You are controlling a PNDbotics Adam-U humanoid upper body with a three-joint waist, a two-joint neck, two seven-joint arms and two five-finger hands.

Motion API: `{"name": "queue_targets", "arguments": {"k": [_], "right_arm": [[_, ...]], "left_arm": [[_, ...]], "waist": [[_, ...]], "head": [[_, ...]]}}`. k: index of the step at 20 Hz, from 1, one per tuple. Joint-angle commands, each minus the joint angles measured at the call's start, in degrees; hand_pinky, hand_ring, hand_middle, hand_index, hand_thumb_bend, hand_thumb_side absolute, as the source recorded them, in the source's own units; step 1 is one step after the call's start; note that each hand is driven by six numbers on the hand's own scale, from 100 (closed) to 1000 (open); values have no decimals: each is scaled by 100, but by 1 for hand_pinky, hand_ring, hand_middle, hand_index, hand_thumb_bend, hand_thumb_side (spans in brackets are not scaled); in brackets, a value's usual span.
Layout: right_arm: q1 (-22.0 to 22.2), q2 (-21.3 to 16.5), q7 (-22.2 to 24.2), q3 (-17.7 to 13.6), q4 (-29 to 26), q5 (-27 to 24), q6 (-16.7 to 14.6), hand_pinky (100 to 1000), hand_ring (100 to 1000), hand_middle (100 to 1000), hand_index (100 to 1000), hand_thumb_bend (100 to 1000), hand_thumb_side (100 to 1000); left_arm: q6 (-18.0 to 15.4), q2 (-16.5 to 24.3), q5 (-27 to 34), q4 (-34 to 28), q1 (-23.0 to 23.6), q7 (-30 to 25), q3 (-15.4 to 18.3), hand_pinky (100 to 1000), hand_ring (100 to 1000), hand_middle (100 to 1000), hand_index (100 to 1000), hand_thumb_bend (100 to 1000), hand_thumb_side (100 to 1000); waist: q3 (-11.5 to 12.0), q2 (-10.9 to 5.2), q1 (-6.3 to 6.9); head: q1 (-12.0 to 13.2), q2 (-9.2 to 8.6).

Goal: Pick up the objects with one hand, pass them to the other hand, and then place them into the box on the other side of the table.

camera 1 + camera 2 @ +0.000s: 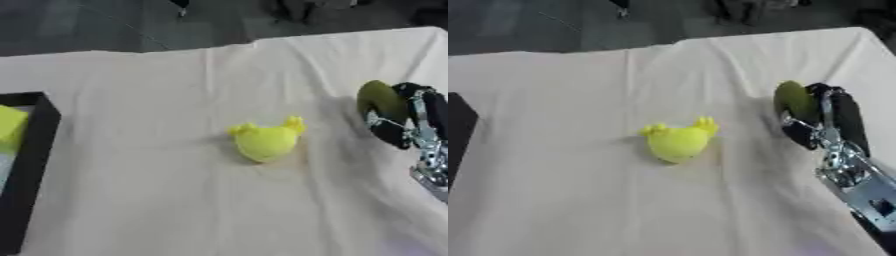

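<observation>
A yellow soft toy [265,140] with two small ear-like bumps lies on the white cloth near the table's middle. To its right, my right hand [826,120] is raised a little above the cloth, fingers curled round an olive-green rounded object [793,100]. A black box [28,165] stands at the left edge, with a yellow-green thing [10,127] inside it. My left hand shows in neither view.
The white tablecloth [175,200] covers the whole table; its far edge [219,46] meets a dark floor. Bare cloth lies between the toy and the box.
</observation>
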Motion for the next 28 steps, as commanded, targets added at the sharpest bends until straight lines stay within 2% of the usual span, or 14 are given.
{"name": "queue_targets", "arguments": {"k": [1, 5, 12, 19, 23, 26, 28], "right_arm": [[-42, -108, -1878, -12, -140, -108, 1493, 569, 471, 428, 583, 100, 100], [1, -135, -1878, 171, -141, -260, 653, 539, 463, 427, 574, 100, 100], [119, -163, -1878, 272, -141, -27, -117, 530, 450, 395, 547, 100, 100], [347, -203, -1878, 835, -141, 508, -1053, 540, 448, 367, 525, 100, 100], [511, -251, -1878, 1277, -141, 849, -1418, 555, 455, 369, 526, 100, 100], [555, -309, -1878, 1605, -141, 1055, -1786, 558, 456, 370, 527, 100, 100], [514, -366, -1878, 1706, -141, 1097, -2040, 555, 454, 370, 527, 100, 100]], "left_arm": [[-14, 174, 22, -98, -10, 24, 75, 769, 888, 733, 705, 188, 934], [-15, 141, 26, -82, 28, 27, 68, 771, 890, 732, 703, 192, 935], [-26, 109, 15, -70, 42, -2, 39, 773, 891, 732, 701, 194, 930], [-12, 92, -16, -69, -120, -86, -30, 773, 891, 731, 700, 191, 916], [29, 27, -70, -25, -234, -182, -119, 773, 891, 733, 715, 178, 901], [97, 30, -173, 18, -362, -318, -209, 773, 892, 737, 745, 125, 858], [148, 11, -250, 44, -472, -430, -281, 773, 893, 739, 757, 100, 838]], "waist": [[-32, -37, -17], [-129, -77, -25], [-242, -196, -19], [-454, -320, 25], [-570, -432, 22], [-669, -526, 9], [-706, -585, -16]], "head": [[24, -30], [7, -18], [39, 57], [237, 220], [330, 396], [424, 512], [450, 565]]}}
